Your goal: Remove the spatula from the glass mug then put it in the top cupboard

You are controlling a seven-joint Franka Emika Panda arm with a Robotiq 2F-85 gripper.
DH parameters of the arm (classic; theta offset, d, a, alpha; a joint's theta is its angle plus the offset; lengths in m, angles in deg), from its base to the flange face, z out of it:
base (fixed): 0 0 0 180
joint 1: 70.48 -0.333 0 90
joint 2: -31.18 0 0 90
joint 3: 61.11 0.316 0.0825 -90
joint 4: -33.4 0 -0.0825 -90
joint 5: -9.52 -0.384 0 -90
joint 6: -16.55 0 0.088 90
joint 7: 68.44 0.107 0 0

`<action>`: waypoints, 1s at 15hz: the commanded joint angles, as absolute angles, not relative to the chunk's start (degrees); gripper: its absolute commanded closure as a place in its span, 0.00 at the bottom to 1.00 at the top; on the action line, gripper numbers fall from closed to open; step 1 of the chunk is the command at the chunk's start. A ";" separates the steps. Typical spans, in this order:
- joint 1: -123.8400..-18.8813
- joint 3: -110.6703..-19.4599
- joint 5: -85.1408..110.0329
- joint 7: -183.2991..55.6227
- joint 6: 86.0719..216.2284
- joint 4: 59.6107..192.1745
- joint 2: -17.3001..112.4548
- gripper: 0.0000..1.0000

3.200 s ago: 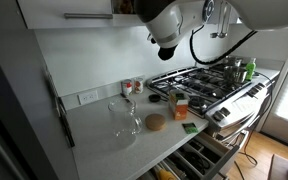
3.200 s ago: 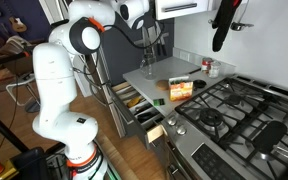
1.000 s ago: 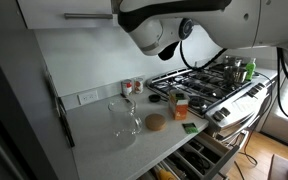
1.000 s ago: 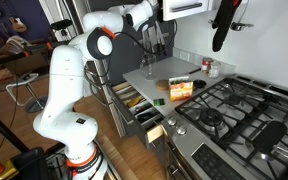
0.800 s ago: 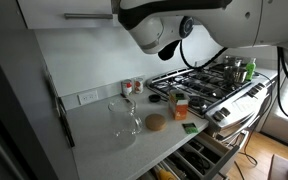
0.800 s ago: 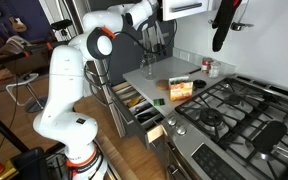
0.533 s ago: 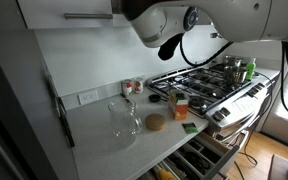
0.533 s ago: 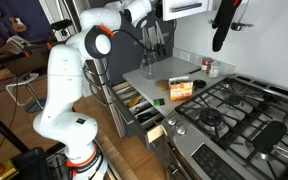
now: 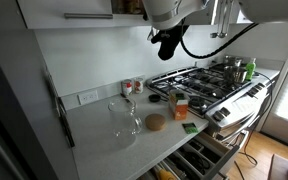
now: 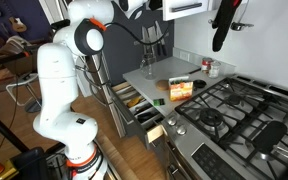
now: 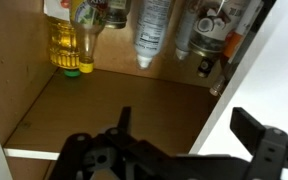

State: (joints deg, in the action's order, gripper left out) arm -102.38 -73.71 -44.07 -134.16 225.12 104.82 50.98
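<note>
While the jaws stand spread wide with nothing between them, I enter this moment as follows.

**Gripper** [image 11: 181, 135]. Place: high above the glass mug [image 9: 124, 118], reaching into the top cupboard [image 9: 54, 10]. The wrist view looks along the cupboard's brown shelf [image 11: 124, 100]. State: jaws apart, empty.

**Spatula.** Place: I find it in no view.
- It is not in the mug, which stands upright on the counter [image 9: 94, 138] with no utensil showing in it.
- It is not between the jaws.
- The bare shelf ahead of the jaws shows none, and the strip under the gripper body is hidden from me.

My judgement is that it lies in the cupboard just out of the camera's sight and the task is at or near its end. I cannot confirm that.

**Shelf stock**, far above the mug:
- yellow oil bottle [image 11: 67, 40]
- pale spray can [image 11: 152, 30]
- dark can [image 11: 206, 35]

All three stand along the back.

**Counter stock:**
- brown disc [image 9: 155, 122], just beside the mug on its stove [image 9: 209, 78] side
- red-topped jars [image 9: 132, 87], behind the mug by the wall

**Handling note** (judgement): a spatula of this kind should be light and stiff along the handle, and not fragile. A thin handle can roll or pivot in the jaws. If I must retake it, I would pinch mid-handle, across its width. I would keep clear of the bottles, which would tip easily.
</note>
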 commanded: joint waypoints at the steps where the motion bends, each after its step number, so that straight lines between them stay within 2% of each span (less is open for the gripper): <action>1: -102.44 -73.60 -44.08 -134.18 224.88 105.40 50.28 0.00; 7: -102.81 -73.86 -45.54 -135.09 224.56 105.85 49.97 0.00; 15: -103.59 -72.86 -56.60 -133.82 212.11 116.20 35.00 0.00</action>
State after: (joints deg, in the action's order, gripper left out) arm -102.66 -73.49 -51.70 -133.97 215.93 108.58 42.66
